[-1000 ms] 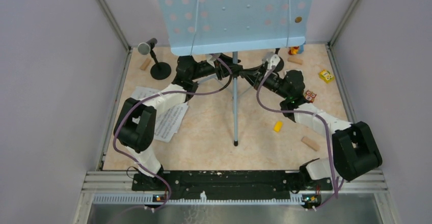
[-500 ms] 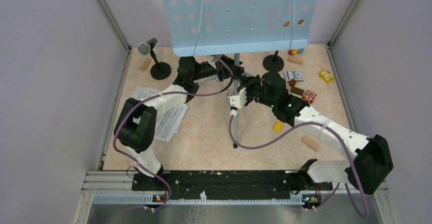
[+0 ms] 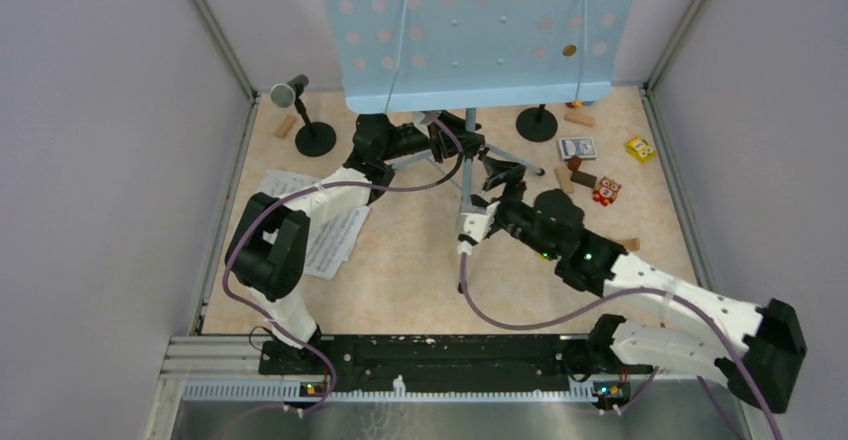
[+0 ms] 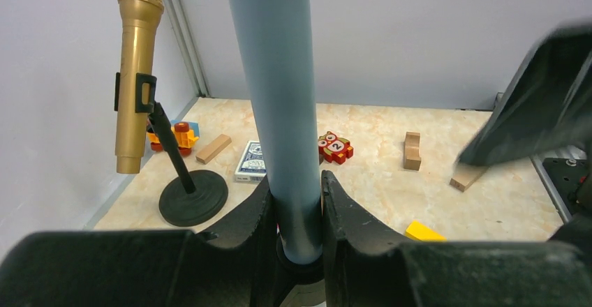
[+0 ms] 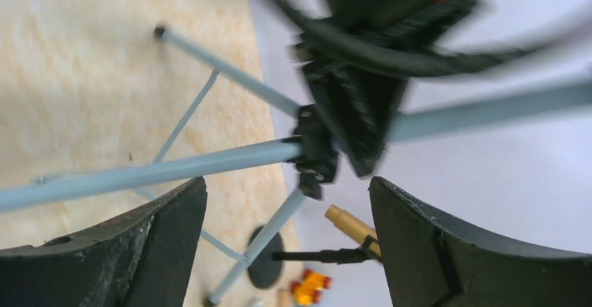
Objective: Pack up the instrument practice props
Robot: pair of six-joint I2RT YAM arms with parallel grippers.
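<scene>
- At bench centre, the left pincer (image 4: 294,188) is clenched on the light blue round pole (image 4: 276,77) of the music stand, just above the grey tripod legs (image 5: 223,70).
- Right pincer (image 5: 286,181) gapes wide and grasps nothing. It is aimed at the tripod hub, and its view is blurred.
- Light blue hole-punched music desk (image 3: 480,30) stands upright at the bench rear, legs spread, not folded.
- Gold microphone (image 4: 136,63) sits clipped in a black round-based mic holder (image 4: 193,197).
- Grey-headed microphone (image 3: 290,90) sits in a second black holder (image 3: 315,140), far left.
- White printed music sheets (image 3: 335,238) lie flat on the marbled bench (image 3: 400,280) beside the left arm.
- Judgement: nothing is packed yet and no case is in view, so this is an early stage.
- Readable: "2" on the red owl toy (image 4: 335,146). The blue-backed card box (image 4: 250,160) and the sheets are illegible.
</scene>
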